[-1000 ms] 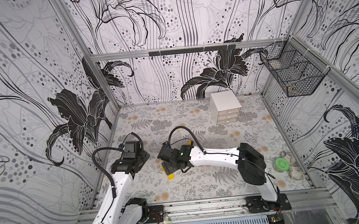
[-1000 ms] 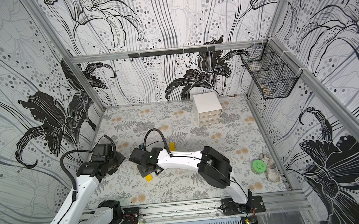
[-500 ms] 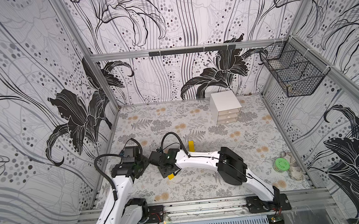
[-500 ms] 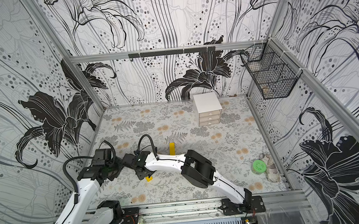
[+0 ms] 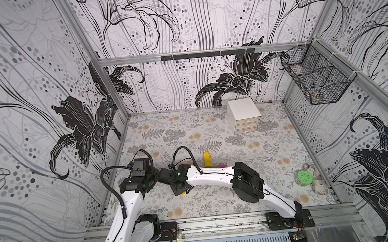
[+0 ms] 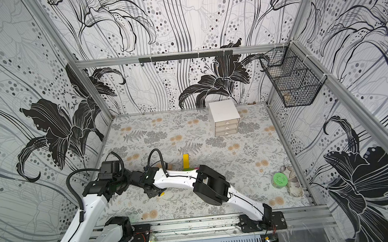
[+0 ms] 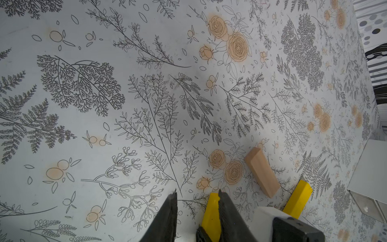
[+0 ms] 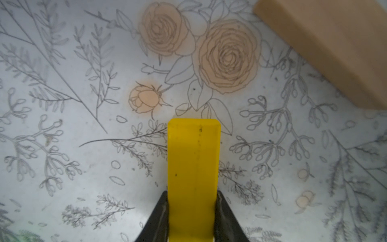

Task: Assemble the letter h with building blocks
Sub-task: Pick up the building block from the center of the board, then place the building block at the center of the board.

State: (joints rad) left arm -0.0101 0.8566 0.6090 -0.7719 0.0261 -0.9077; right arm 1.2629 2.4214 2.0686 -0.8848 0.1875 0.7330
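1. The held yellow block [image 8: 193,163] is a long, flat bar with a smooth glossy face, rounded corners and a few dark specks. It sits low at the front left of the floral mat [image 5: 254,188]. In both top views only a yellow sliver of it shows under the right wrist.
2. The right gripper [image 8: 192,194] is clenched on this block, its 2 black fingers [image 8: 161,209] pressed against the long sides.
3. The tan wood block [image 7: 261,171] is matte and square-edged. It lies flat near the held block, apart from it and at an angle.
4. The second yellow block [image 5: 206,159] lies flat near the mat's middle. A short green block [image 5: 210,166] meets its near end, and a short magenta block [image 5: 221,166] lies beside the green one. The right arm partly hides both.
5. The left gripper [image 7: 196,194] is released and grasps nothing. Its 2 dark, rough-edged fingers stand apart with part of the held yellow block showing beyond the gap.
6. A white drawer unit [image 5: 244,116] with 3 drawers stands at the back.
7. A round green container [image 5: 304,177] sits at the right beside a crumpled cloth [image 5: 318,182].
8. A black wire basket [image 5: 316,82] hangs on the right wall.
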